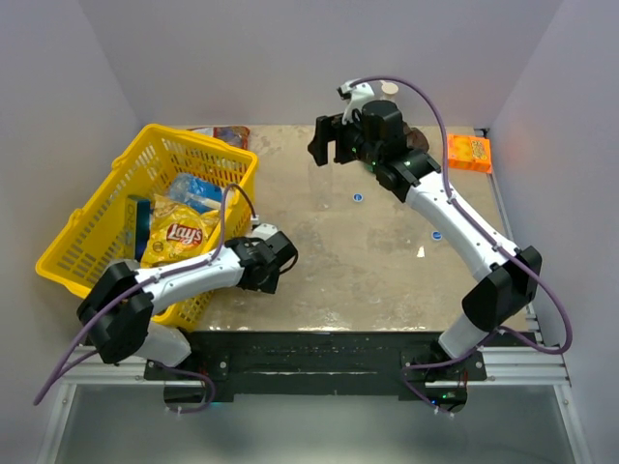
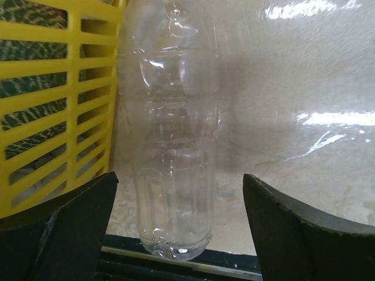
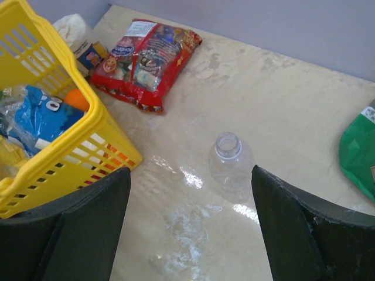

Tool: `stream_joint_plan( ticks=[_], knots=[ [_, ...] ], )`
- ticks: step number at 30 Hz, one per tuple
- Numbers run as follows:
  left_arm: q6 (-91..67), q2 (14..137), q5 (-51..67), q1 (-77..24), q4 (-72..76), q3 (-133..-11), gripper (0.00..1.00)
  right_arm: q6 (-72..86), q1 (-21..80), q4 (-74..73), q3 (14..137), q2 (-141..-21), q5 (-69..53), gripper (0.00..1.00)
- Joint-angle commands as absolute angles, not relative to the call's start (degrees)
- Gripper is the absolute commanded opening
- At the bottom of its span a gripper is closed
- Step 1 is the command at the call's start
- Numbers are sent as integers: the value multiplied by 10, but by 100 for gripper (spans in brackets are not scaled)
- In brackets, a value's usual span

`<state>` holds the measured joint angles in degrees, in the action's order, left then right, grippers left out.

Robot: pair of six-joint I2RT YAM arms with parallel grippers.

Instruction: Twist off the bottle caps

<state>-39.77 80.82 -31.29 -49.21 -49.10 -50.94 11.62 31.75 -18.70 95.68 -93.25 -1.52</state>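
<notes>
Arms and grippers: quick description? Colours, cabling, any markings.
The left arm and right arm have white link shells and black joints. A purple cable loops along each from base to wrist. The left gripper and right gripper are black, with broad matte wedge-shaped fingers. No readable markings.

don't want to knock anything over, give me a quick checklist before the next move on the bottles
1. Left claw open, one finger on either side of the bottle by the basket, not touching it: ok.
2. That bottle upright: ok.
3. Its cap on: cannot tell, the neck is out of the left wrist view.
4. Room beside it: not ok, the wall of the yellow basket stands close by.
5. Right claw open, nothing held: ok.
6. Far bottle upright, neck open, no cap on it: ok.
</notes>
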Motion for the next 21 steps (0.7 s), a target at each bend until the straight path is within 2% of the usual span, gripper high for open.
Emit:
stream_joint_plan(
  ticks=[1, 16, 21],
  knots=[
    [-423, 824, -314, -494, -484, -490, 93, 134, 316, -165, 953, -908, -37, 86],
    [-352, 872, -287, -456, -407, -466, 86, 143, 316, -162, 938, -887, -59, 82],
    [-338, 886, -271, -450, -396, -466, 79, 144, 316, -162, 937, -882, -63, 81]
  ],
)
